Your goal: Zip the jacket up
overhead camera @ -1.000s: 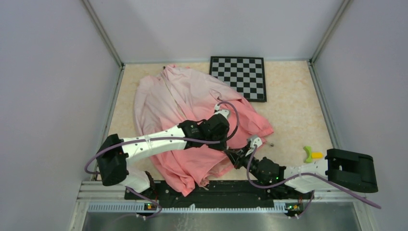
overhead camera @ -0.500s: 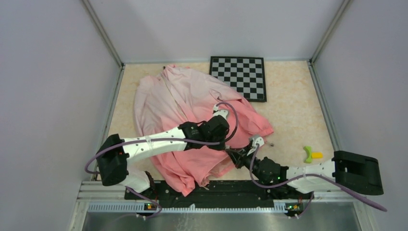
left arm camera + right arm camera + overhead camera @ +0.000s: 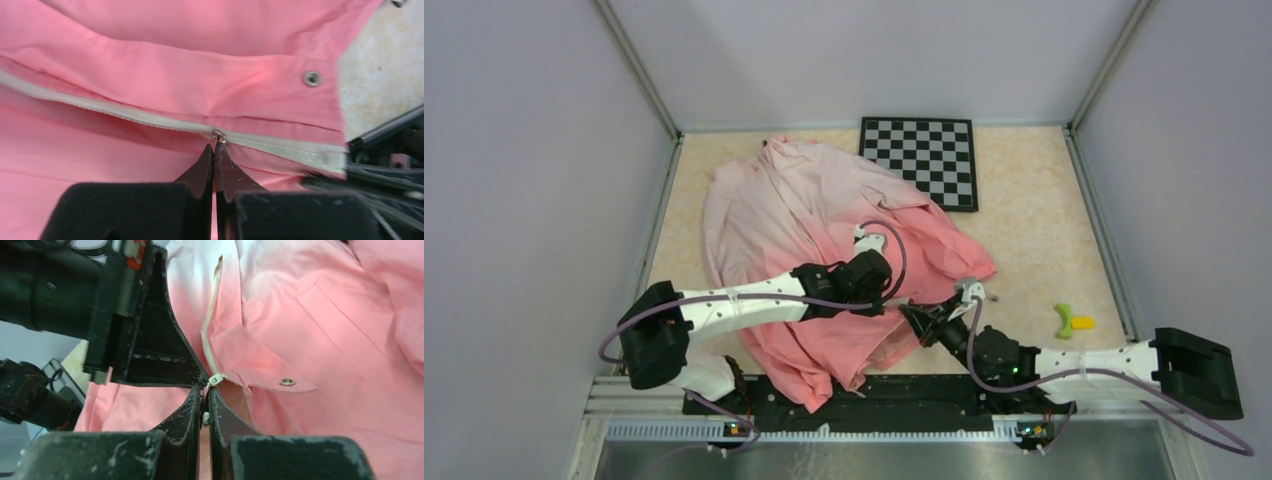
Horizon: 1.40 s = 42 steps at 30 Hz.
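The jacket point(image 3: 824, 215) lies spread on the table, pale pink at the far collar and coral at the near hem. In the left wrist view my left gripper point(image 3: 215, 147) is shut on the small metal zipper pull point(image 3: 218, 135) of the white zipper point(image 3: 125, 115), near its lower end. In the right wrist view my right gripper point(image 3: 204, 391) is shut on the bottom end of the zipper point(image 3: 209, 332) at the hem, tip to tip with the left fingers point(image 3: 150, 345). In the top view the two grippers meet at the hem, the left gripper point(image 3: 896, 302) just left of the right gripper point(image 3: 913, 316).
A black-and-white chessboard point(image 3: 921, 160) lies at the back right, partly touched by the jacket. A yellow-green toy point(image 3: 1069, 320) lies at the right. A snap button point(image 3: 312, 78) sits on the hem flap. Grey walls enclose the table; the arms' mounting rail point(image 3: 864, 395) runs along the near edge.
The right arm has stretched further right and its gripper has shifted slightly right with the hem. The left wrist has moved a little left and nearer. The left gripper has just closed; the right stays shut.
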Each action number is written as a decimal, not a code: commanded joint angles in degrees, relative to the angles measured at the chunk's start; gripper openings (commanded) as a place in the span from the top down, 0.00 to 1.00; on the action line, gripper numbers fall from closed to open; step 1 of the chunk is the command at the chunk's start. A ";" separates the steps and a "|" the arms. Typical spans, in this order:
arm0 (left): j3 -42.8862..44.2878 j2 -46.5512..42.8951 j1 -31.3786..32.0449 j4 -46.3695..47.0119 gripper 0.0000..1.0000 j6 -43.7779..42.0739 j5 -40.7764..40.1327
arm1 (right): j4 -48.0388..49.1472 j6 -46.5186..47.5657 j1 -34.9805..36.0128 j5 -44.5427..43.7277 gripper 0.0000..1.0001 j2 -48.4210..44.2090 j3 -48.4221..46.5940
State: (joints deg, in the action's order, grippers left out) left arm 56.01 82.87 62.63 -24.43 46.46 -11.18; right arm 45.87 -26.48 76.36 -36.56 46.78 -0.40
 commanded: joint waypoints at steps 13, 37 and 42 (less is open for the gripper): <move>-4.35 -3.47 -14.07 -5.48 1.00 -16.42 -24.17 | 3.05 7.77 -0.01 1.83 1.00 -8.24 7.29; 8.20 20.11 -44.77 44.35 1.00 -55.74 -35.36 | 9.92 7.89 0.00 1.47 1.00 -2.16 8.28; 12.77 26.53 -48.25 53.42 1.00 -63.64 -35.07 | 9.92 7.90 -0.01 1.12 1.00 -1.95 8.42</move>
State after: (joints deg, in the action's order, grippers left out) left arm 63.37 105.86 17.93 14.02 -7.86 -42.22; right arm 53.84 -19.16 76.36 -34.92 45.23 -0.40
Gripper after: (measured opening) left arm 0.003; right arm 0.036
